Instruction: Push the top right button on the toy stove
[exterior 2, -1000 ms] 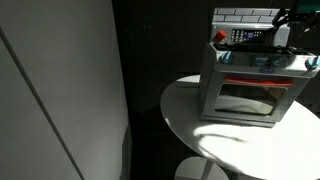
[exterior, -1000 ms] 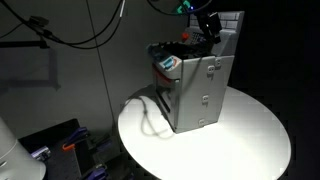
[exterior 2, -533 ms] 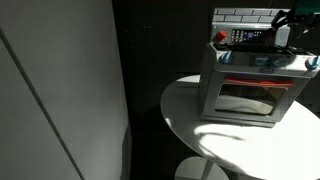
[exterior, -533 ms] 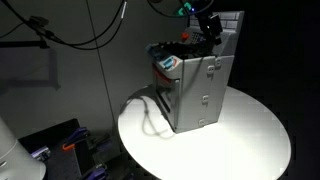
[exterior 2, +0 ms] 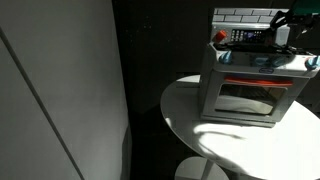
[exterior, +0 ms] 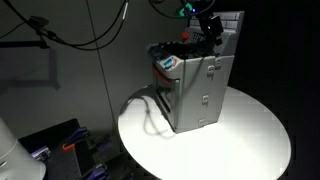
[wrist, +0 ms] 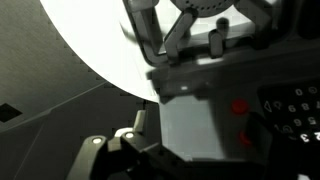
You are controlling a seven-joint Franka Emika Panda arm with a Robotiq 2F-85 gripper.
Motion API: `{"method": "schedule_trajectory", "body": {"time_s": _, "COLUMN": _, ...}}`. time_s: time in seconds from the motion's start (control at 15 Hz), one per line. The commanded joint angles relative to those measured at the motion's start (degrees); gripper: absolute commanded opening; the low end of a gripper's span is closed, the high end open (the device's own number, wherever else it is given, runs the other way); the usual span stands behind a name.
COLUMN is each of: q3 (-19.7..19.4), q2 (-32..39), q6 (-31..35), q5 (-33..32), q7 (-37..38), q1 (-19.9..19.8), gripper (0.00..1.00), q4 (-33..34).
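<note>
The grey toy stove point(exterior: 203, 90) stands on a round white table point(exterior: 235, 145), with its white tiled back panel at the top. In the other exterior view point(exterior 2: 250, 88) its oven door faces the camera. My gripper point(exterior: 209, 26) hangs over the stove's top, close to the back panel, and shows at the right edge of an exterior view point(exterior 2: 284, 24). In the wrist view the gripper point(wrist: 212, 45) comes in from the bottom over the grey stove point(wrist: 190, 125). Red buttons point(wrist: 240, 107) lie just right of it. The picture shows both fingertips.
Black cables point(exterior: 80, 35) hang at the back by a dark wall. A tall pale panel point(exterior 2: 60, 90) fills one side. Dark equipment point(exterior: 70, 145) sits low beside the table. The table point(exterior 2: 215, 130) has bare surface in front of the stove.
</note>
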Motion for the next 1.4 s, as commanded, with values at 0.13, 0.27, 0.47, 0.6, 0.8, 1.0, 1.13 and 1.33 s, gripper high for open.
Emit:
{"method": "schedule_trajectory", "body": {"time_s": 0.13, "q3": -1.3, "q2": 2.3, "q6": -1.2, "q5": -0.5, "q7": 1.1, "q1": 1.1, "gripper": 1.0, "q4": 3.8}}
{"method": "schedule_trajectory", "body": {"time_s": 0.27, "q3": -1.5, "q2": 2.6, "q6": -1.3, "q5": -0.6, "q7": 1.2, "q1": 1.2, "gripper": 1.0, "q4": 4.1}}
{"method": "schedule_trajectory", "body": {"time_s": 0.47, "q3": -1.8, "q2": 2.2, "q6": -1.8, "q5": -0.7, "q7": 1.3, "q1": 1.4, "gripper": 1.0, "q4": 3.9}}
{"method": "schedule_trajectory", "body": {"time_s": 0.6, "q3": -1.7, "q2": 1.0, "q6": -2.5, "q5": -0.5, "q7": 0.9, "q1": 1.5, "gripper": 1.0, "q4": 2.9}}
{"method": "schedule_trajectory", "body": {"time_s": 0.8, "q3": -1.4, "q2": -0.9, "q6": -5.3, "q5": 0.0, "q7": 0.3, "q1": 1.7, "gripper": 1.0, "q4": 1.6}}
{"method": "schedule_trajectory", "body": {"time_s": 1.0, "q3": -0.7, "q2": -3.2, "q6": -10.3, "q5": 1.4, "q7": -1.1, "q1": 1.5, "gripper": 1.0, "q4": 0.7}}
{"method": "schedule_trajectory", "body": {"time_s": 1.13, "q3": -0.2, "q2": -4.6, "q6": -14.2, "q5": 2.2, "q7": -1.8, "q1": 1.3, "gripper": 1.0, "q4": 0.6}}
{"method": "schedule_trajectory", "body": {"time_s": 1.33, "q3": 0.6, "q2": -6.8, "q6": -20.2, "q5": 4.3, "q7": -4.3, "q1": 0.8, "gripper": 1.0, "q4": 0.3}}
